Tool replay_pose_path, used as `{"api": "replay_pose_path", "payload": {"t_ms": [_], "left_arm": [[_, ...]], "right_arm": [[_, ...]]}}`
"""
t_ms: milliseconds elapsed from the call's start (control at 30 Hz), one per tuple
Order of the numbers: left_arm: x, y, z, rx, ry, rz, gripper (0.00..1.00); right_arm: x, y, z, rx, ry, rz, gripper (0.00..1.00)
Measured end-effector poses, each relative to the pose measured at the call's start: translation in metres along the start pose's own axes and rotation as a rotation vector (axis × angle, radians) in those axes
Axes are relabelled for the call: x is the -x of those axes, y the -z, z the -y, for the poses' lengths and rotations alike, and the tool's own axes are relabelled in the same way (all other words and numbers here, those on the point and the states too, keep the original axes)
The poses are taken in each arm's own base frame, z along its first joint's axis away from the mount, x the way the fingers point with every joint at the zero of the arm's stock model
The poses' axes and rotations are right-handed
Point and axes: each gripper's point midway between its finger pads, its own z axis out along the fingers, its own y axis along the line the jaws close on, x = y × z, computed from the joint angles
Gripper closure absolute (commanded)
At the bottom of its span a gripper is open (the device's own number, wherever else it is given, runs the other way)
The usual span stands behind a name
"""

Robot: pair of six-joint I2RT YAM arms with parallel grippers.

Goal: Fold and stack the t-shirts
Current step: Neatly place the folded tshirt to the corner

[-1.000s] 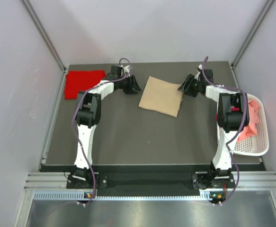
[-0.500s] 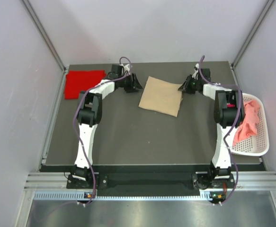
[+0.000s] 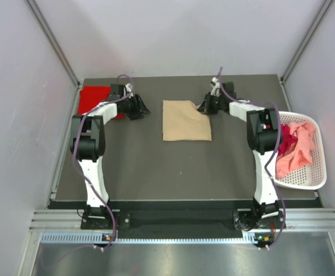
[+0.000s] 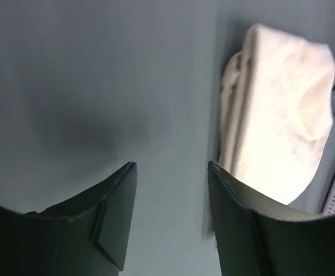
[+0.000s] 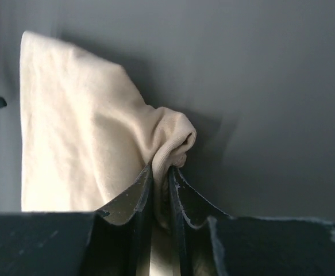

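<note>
Top view: your folded tan cloth t-shirt (image 3: 185, 121) lies flat about midway across the dark grey tabletop (image 3: 156, 167), toward the far side, roughly square. The bright red cloth t-shirt (image 3: 93, 99) lies flat at the far left corner, well apart from the tan one. Your left claw (image 3: 139, 108) sits low over bare tabletop between the two shirts, nearer the red one, and the left forearm crosses the red shirt's right edge. Your right claw (image 3: 204, 107) is at the tan shirt's far right corner, touching it. At the right edge, the white slotted plastic basket (image 3: 312, 183) holds a crumpled pink garment (image 3: 298, 146) with a darker red garment (image 3: 284, 137) beside it, partly behind the right arm. Left wrist view: the left claw's fingers are spread and only grey tabletop shows between them. The tan shirt is ahead and to the right, washed out pale, with folded layers visible along one edge, clear of the fingers. A bit of the basket shows at the right border. Right wrist view: the right claw's fingers are pinched together on a raised pucker of the tan shirt's corner, with cloth bunched just above the tips. The remaining shirt lies flat to the left, and a red sliver shows at the top left border.
</note>
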Motion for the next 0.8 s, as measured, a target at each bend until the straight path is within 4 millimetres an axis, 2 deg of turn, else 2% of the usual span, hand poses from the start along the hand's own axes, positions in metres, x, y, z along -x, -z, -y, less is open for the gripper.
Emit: {"api": "replay_pose_path", "payload": {"t_ms": [33,100,200,233,400,500,633,800], "left_arm": [[-0.003,0.008,-0.001,0.014,0.000,0.009,0.43],[-0.009,0.025,-0.004,0.029,0.017,0.021,0.55],[-0.013,0.038,-0.005,0.006,0.049,0.037,0.52],[-0.014,0.041,-0.008,0.000,0.064,0.038,0.48],[-0.025,0.043,-0.022,0.001,0.122,0.019,0.44],[-0.030,0.041,-0.013,-0.030,0.113,0.000,0.44],[-0.038,0.031,0.005,-0.082,0.084,-0.031,0.44],[-0.037,0.015,0.012,-0.097,0.047,-0.050,0.39]], "right_arm": [[-0.008,-0.006,-0.013,0.018,0.017,-0.020,0.88],[-0.022,-0.015,-0.035,0.052,0.038,-0.052,0.88],[-0.045,-0.024,-0.056,0.098,0.044,-0.084,0.88],[-0.048,-0.024,-0.058,0.102,0.041,-0.084,0.87],[-0.045,-0.012,-0.044,0.078,-0.003,-0.063,0.81],[-0.032,-0.004,-0.030,0.059,-0.026,-0.038,0.73],[-0.011,0.003,-0.009,0.003,-0.043,0.002,0.72],[0.004,0.007,0.004,-0.053,-0.042,0.038,0.71]]}}
